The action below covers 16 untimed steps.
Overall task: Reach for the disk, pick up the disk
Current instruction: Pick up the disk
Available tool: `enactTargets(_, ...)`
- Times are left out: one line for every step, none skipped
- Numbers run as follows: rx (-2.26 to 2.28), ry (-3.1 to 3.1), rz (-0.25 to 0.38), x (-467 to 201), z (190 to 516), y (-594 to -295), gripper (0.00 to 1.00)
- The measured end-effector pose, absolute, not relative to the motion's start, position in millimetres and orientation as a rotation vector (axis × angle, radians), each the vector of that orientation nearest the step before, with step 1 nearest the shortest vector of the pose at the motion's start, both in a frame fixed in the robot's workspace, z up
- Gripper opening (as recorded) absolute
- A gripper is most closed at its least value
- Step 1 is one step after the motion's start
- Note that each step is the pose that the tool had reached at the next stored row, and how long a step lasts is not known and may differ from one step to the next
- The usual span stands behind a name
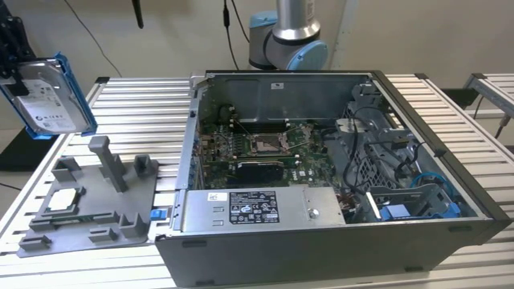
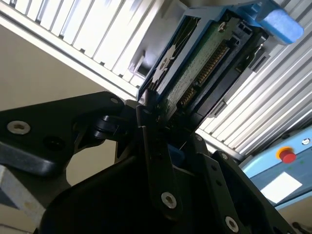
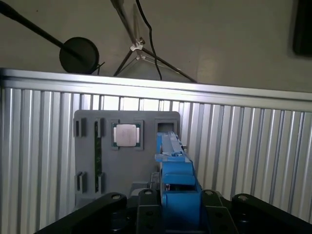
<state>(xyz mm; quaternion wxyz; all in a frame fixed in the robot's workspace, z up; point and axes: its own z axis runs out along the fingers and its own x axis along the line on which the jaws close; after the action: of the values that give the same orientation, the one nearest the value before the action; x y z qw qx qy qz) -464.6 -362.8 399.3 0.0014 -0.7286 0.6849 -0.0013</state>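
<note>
The disk [image 1: 52, 96] is a silver-grey drive with a white label in a bright blue bracket. It hangs upright in the air at the exterior view's far left, above the grey fixture tray [image 1: 88, 208]. My gripper [image 1: 14, 75] is shut on its edge from that side. In the second wrist view the black fingers [image 2: 146, 122] clamp the disk [image 2: 204, 63], whose green circuit board and connector face the camera. In the first wrist view the disk [image 3: 173, 156] is edge-on between the jaws of my gripper [image 3: 178, 202], over the tray [image 3: 87, 146].
A small square silver chip [image 1: 64, 201] [image 3: 126, 135] lies in the tray on the slatted aluminium table [image 1: 136, 102]. An open computer case [image 1: 321, 180] fills the middle and right. The arm's base [image 1: 285, 36] stands behind it. A red button [image 2: 287, 156] sits beyond the table.
</note>
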Motion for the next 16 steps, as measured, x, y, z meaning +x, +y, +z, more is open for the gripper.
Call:
enactTargets(-2.287,2.150,-0.004,-465,402,-363,0.00)
enactTargets(-2.287,2.150,-0.004,-465,405,-363,0.00)
enactTargets(-2.287,2.150,-0.004,-465,408,-363,0.00)
enactTargets(-2.287,2.150,-0.004,-465,411,-363,0.00)
enactTargets(-2.287,2.150,-0.004,-465,414,-363,0.00)
enactTargets(-2.287,2.150,-0.004,-465,417,-363,0.00)
enactTargets(-2.287,2.150,-0.004,-465,420,-363,0.00)
enactTargets(-2.287,2.150,-0.004,-465,423,-363,0.00)
enactTargets(-2.287,2.150,-0.004,-465,426,-363,0.00)
enactTargets(-2.287,2.150,-0.004,-465,429,-363,0.00)
enactTargets(-2.287,2.150,-0.004,-465,432,-363,0.00)
enactTargets(-2.287,2.150,-0.004,-465,435,-363,0.00)
enactTargets(-2.287,2.150,-0.004,-465,437,-363,0.00)
enactTargets(-2.287,2.150,-0.004,-465,440,-363,0.00)
enactTargets(-2.287,2.150,-0.004,-465,442,-363,0.00)
enactTargets(-2.287,2.150,-0.004,-465,445,-363,0.00)
